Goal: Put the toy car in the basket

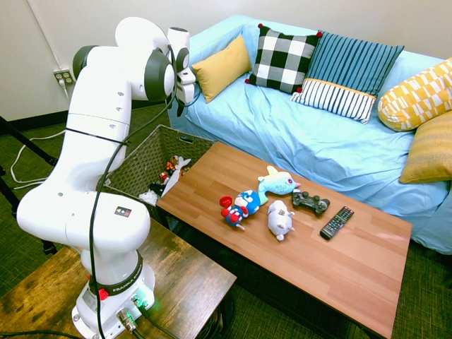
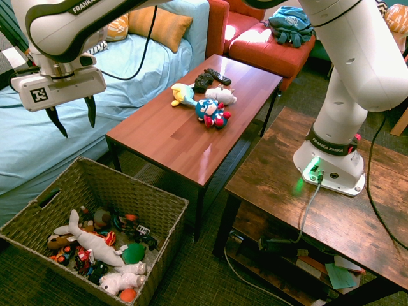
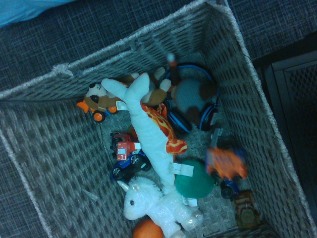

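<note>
My fingers (image 2: 79, 131) stand apart with nothing between them, high over the wicker basket (image 2: 167, 226), which suggests a release from above, clear of the woven rim. The toy car (image 3: 225, 162), orange and boxy, is inside the basket, beside the green ball (image 3: 194, 179) and near one side wall. It looks smeared in my wrist view, so I judge it is dropping or only just landing, and I would keep my fingers open until it settles. The long pale plush (image 3: 148, 131) lies slantwise among the other toys, probably because loose tossing left it so. On the bench (image 2: 167, 129), the red-and-blue plush figure (image 2: 210, 112) and the game controller (image 1: 311, 203) are no part of this job, so I have no reason to reach there.
</note>
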`<state>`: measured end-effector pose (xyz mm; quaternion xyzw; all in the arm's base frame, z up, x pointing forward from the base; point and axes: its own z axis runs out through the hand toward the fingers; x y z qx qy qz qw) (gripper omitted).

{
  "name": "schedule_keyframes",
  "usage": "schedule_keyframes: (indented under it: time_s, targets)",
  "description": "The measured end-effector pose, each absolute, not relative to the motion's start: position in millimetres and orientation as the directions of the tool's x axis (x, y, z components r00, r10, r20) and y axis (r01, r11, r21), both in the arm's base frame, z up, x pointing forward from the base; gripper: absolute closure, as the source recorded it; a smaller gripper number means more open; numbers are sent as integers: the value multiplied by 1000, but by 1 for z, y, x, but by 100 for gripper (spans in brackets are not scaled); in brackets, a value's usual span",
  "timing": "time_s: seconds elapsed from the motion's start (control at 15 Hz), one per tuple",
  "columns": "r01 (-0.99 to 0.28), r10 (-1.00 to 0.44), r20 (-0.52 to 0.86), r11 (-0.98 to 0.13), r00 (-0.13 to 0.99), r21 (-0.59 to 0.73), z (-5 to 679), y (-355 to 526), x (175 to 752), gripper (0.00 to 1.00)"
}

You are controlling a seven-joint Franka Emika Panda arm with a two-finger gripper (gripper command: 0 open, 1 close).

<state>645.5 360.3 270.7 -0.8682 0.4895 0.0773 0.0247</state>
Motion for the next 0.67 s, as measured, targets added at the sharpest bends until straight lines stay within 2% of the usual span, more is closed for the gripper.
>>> schedule_keyframes:
  time_s: [0.67]
  targets:
    - [-895, -872, -212, -444, 441, -36, 262, 253, 624, 0]
